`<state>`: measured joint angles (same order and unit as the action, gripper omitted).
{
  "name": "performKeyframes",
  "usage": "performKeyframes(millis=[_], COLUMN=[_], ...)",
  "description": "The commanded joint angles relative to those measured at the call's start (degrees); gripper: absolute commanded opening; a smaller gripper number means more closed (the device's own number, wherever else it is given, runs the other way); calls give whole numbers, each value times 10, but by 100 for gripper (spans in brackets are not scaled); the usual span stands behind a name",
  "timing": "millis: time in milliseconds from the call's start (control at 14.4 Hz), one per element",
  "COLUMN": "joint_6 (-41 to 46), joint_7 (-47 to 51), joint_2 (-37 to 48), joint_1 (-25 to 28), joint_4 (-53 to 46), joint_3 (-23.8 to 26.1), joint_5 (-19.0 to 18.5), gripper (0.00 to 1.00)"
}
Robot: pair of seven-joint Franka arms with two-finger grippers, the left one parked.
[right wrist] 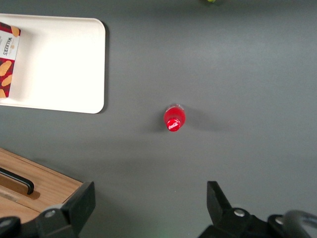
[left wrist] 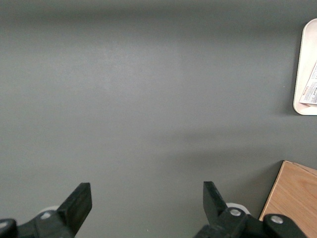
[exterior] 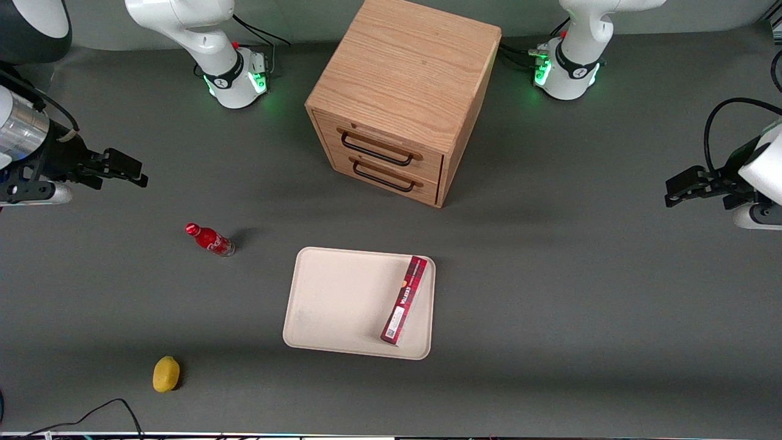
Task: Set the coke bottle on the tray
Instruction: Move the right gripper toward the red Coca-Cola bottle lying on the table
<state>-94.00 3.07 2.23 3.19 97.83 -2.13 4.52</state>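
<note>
One box (exterior: 404, 299) lies in the tray (exterior: 330, 299); bottle (exterior: 209, 239) upright on the surface (exterior: 550, 305) beside it; pincer (right wrist: 148, 203), fingers apart, hovers above.

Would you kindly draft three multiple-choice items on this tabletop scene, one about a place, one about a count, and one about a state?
1. Where is the coke bottle?
A. on the bare table
B. on the tray
C. inside a drawer

2. How many drawer handles does the wooden cabinet show?
A. one
B. two
C. four

3. What is the state of the gripper?
A. shut on the bottle
B. shut on the lemon
C. open, holding nothing

Answers: 1 A, it stands on the table beside the tray, apart from it. 2 B, two dark handles, one above the other. 3 C, in the right wrist view its fingers are spread, above the table.
</note>
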Motion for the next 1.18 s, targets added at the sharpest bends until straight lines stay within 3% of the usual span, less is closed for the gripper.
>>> performKeyframes(millis=[0,277,554,1109], joint_6=[34,56,41,-213], joint_7=[-11,-3,-9,-32], joint_2=[-11,-28,-30,-27], joint_1=[4,5,1,3], joint_4=[-26,-49,2,212], joint_3=[-8,-7,-8,-3], joint_5=[0,-14,-18,-22], gripper=[100,100,100,100])
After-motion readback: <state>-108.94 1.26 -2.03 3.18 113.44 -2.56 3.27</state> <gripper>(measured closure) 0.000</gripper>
